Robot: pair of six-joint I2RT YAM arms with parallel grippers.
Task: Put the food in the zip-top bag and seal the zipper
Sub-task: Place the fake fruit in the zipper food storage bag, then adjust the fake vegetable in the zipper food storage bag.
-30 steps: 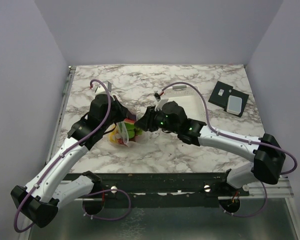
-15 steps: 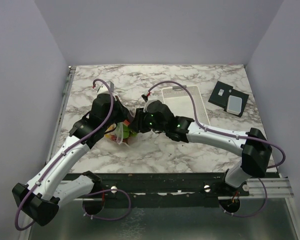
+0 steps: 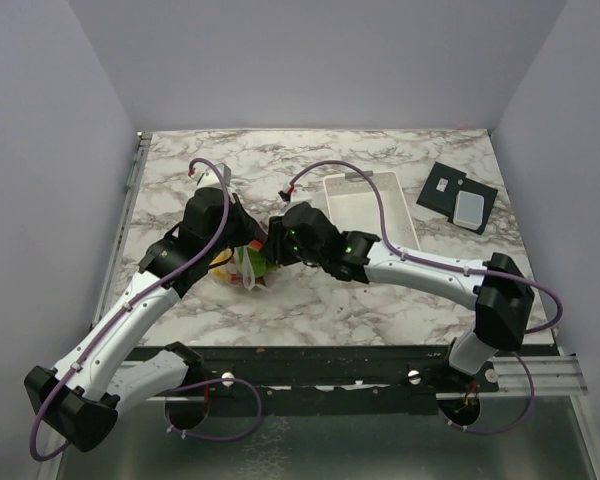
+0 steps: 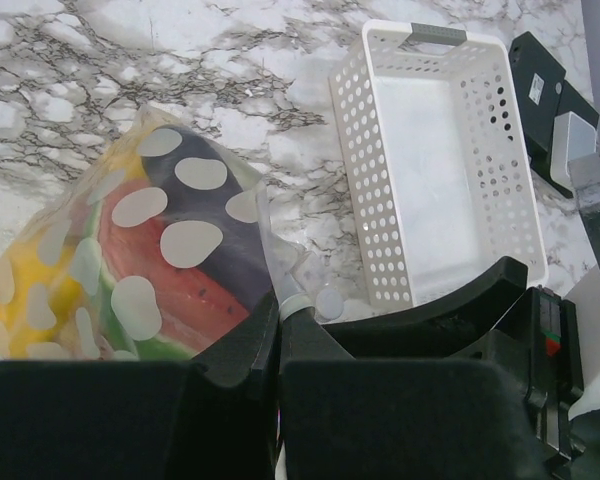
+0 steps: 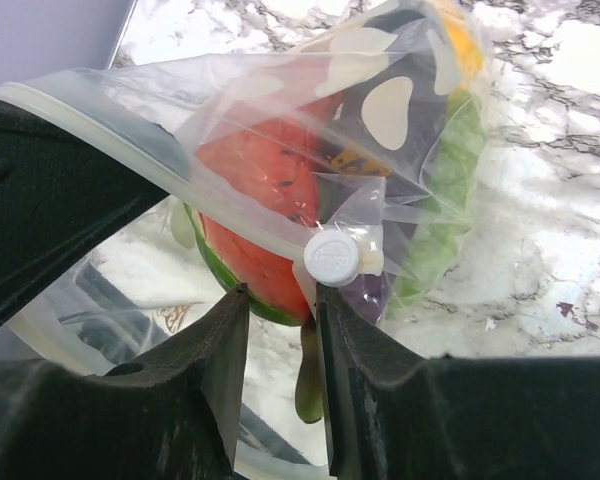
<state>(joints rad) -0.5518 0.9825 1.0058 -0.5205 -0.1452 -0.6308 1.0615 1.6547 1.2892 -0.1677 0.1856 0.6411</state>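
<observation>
Left gripper (image 4: 278,322) clenched on zip-top bag (image 4: 160,240) edge; right gripper (image 5: 280,300) — jaws slightly parted — just under zipper (image 5: 130,152), at white slider (image 5: 332,258).

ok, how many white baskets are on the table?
1. The white basket sits toward the table's far side, right of the zip-top bag; nothing shows inside it. No other in view.

the clear, white-spotted bag (image 5: 400,90) is held up by its top edge. inside it show a watermelon slice (image 5: 250,170), a dark eggplant (image 4: 235,260), yellow pieces (image 4: 10,290) and green pieces (image 5: 450,170). the zipper (image 5: 120,152) strip runs along its mouth.
</observation>
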